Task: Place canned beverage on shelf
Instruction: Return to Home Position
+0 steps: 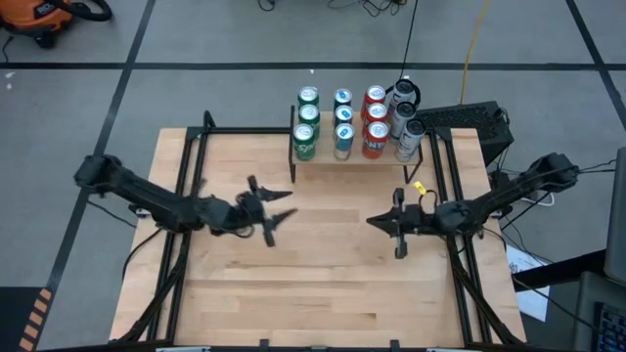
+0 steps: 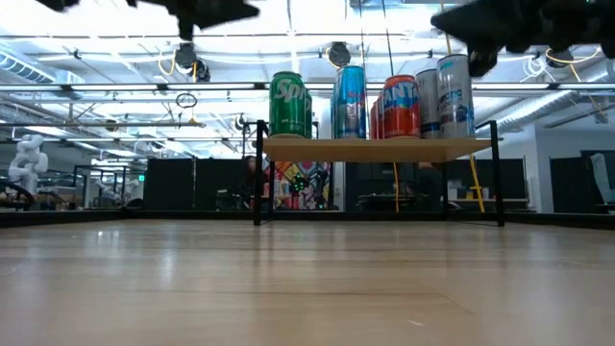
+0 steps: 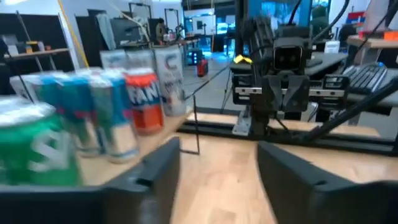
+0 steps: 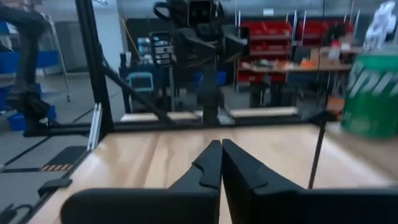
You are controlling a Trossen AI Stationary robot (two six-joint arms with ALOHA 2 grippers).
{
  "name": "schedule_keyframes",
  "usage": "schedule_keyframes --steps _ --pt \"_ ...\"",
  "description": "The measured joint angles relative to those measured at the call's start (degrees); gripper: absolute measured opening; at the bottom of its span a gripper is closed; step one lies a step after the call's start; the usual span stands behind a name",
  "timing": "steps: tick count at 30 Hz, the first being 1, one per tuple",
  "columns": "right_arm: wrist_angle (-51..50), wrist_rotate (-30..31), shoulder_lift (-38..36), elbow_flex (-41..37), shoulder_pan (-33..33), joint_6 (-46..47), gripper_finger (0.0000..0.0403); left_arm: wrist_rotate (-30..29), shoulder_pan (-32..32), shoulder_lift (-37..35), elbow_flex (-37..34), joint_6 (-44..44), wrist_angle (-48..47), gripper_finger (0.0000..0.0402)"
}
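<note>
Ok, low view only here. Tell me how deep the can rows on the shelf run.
Observer: From above, the shelf holds four rows of cans, each row three deep.
Operator: Now the hands. They're cut off at my top edge. Left one first.
Observer: The left hand is open and empty, above the table's left-middle.
Operator: Give me the right one.
Observer: The right hand is shut and empty, above the table on the near side of the shelf.

Count: three green cans, three blue cans, three red cans, three silver cans. Twelve total. One shelf.
</note>
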Motion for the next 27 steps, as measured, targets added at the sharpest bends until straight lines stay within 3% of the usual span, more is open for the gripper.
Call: schedule_keyframes --steps 5,10,15,20,23,27 --pt "-12.8 0.1 -12.8 2.0 0.0 -2.9 0.0001 -0.1 -1.7 -14.4 -0.5 0.3 -12.3 0.0094" --pt "-27.0 0.1 -25.2 3.2 0.0 -1.4 0.0 -0.6 -4.9 -25.1 -10.4 0.4 -10.8 0.0009" --pt "-33.7 0.1 -33.6 3.2 0.0 -0.7 0.0 -7.4 -6.1 -33.7 -22.6 0.5 -1.6 0.0021" --pt "-36.7 0.1 -35.1 2.9 -0.2 -0.9 0.0 -7.8 -6.1 -40.5 -29.5 3.4 3.0 0.0024" --pt "-35.5 0.0 -32.4 1.0 -1.5 2.4 0.0 -5.2 -5.4 -42.4 -31.7 3.4 3.0 0.0024" --pt "-25.4 -0.9 -27.6 -2.9 -3.7 1.7 0.0 0.7 -2.4 -42.8 -33.7 2.9 3.4 0.0022"
